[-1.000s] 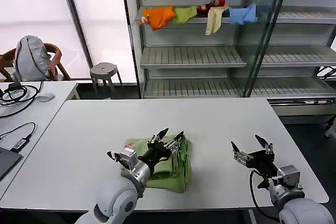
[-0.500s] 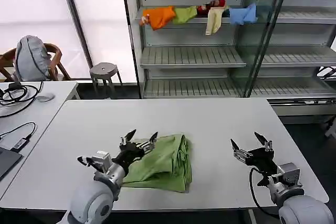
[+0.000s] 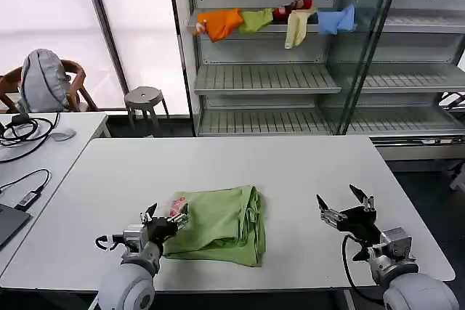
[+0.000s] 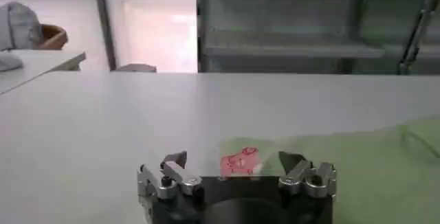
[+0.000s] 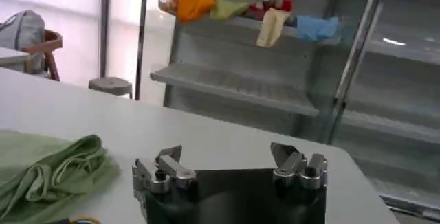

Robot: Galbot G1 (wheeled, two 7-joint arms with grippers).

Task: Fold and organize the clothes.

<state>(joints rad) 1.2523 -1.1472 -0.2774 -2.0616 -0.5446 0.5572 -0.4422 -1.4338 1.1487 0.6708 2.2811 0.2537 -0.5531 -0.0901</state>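
Head view, shirt: the light green polo shirt (image 3: 218,226) lies folded into a rough rectangle at the near middle of the white table (image 3: 290,172), its red-and-white print (image 3: 176,205) showing at the far-left corner.
Head view, left gripper (image 3: 165,217): just beside the shirt's left edge, fingers spread, nothing between them.
Head view, right gripper (image 3: 342,207): well to the right of the shirt, above bare table, fingers spread and empty.
Left wrist view: open fingers frame the print (image 4: 238,161); green cloth (image 4: 357,170) runs off beyond them.
Right wrist view: open fingers over the table; bunched folds of the shirt (image 5: 55,174) lie off to one side.
Handling: likely light, limp and prone to unfolding; a pinch through all layers at a folded edge or corner looks safest.
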